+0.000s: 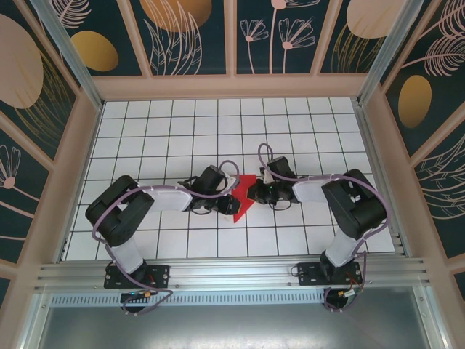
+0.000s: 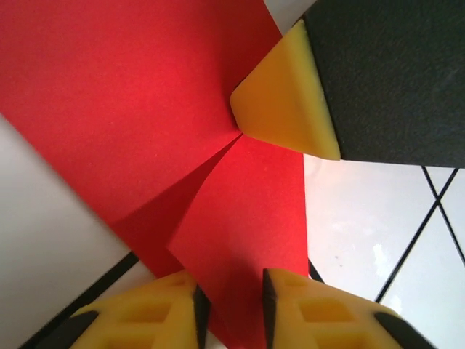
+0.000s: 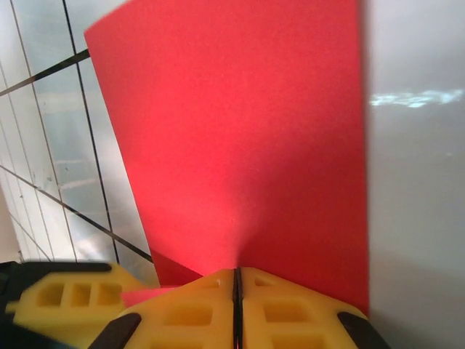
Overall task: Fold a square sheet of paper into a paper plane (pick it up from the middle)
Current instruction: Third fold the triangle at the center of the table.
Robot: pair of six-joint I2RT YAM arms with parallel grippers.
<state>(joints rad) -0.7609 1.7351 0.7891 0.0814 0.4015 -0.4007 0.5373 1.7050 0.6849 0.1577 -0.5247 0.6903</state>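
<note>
The square sheet of paper [image 1: 243, 198] is seen at the middle of the bench [image 1: 145, 131], lying between the two claws, which meet there from the left and the right. It can no longer be called a flat square: in the top view a small pointed red shape is presented, and in the left wrist view two flaps are seen overlapping along a slanted crease, with a second fold line running to the point where the tip of the other claw is pressed. The right claw [image 3: 236, 287] is closed tight, and the paper is pressed down under its tips at the fold. The left claw [image 2: 231, 313] is held slightly apart; the paper passes through the gap, but no firm pinch by it can be made out. The first folds are therefore judged to be done, roughly to a triangle stage. A narrow dart with wings has not been formed, so the lengthwise folds, the sharpening of the creases and the setting down of a finished plane are judged to be left.
</note>
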